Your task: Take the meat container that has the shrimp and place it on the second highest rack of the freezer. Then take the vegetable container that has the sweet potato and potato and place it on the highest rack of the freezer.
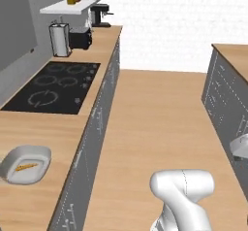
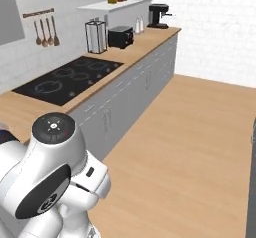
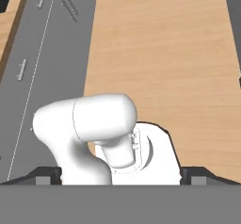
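Grey meat container [image 1: 26, 163] with shrimp [image 1: 26, 166] sits on wooden counter [image 1: 46, 138], front of black cooktop [image 1: 53, 86]; gripper [image 3: 120, 176] fingers spread wide, empty, above floor [image 3: 160, 53]

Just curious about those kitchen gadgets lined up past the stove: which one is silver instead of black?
The tall upright paper towel holder nearest the cooktop. The toaster beside it and the coffee machine farther along are black.

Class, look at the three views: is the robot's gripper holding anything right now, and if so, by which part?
Nothing is held. The gripper is open, and the meat container with the shrimp sits untouched on the counter.
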You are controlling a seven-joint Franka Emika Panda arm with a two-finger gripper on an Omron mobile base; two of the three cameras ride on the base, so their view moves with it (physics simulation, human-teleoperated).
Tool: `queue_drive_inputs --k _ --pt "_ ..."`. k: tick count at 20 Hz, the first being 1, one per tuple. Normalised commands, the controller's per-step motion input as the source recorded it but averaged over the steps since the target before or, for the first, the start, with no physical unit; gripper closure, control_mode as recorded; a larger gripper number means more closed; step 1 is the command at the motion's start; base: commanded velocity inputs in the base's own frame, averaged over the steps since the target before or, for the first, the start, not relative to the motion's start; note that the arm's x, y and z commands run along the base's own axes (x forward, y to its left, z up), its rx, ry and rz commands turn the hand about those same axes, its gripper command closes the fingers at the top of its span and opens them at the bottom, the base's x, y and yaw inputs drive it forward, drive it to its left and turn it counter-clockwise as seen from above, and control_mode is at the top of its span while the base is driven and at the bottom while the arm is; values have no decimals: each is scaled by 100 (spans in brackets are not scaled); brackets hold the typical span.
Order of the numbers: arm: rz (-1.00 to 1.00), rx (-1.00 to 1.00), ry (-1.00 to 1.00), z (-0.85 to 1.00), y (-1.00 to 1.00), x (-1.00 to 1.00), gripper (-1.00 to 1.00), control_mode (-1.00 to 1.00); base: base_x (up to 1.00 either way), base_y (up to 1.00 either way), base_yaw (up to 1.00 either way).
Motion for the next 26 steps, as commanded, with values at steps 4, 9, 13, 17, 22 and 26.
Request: queue_drive_inputs --k 4,9,13,17,22,26 --pt "0 0 0 0 0 0 -100 100 93 0 0" --pt "0 0 0 0 0 0 -100 100 76 0 1" --pt "0 0 0 0 0 0 -100 100 44 0 15" --pt "0 0 0 0 0 0 -100 100 20 0 37" --pt "0 0 0 0 0 0 -100 100 9 0 55" --pt "0 0 0 0 0 0 -100 100 16 0 68"
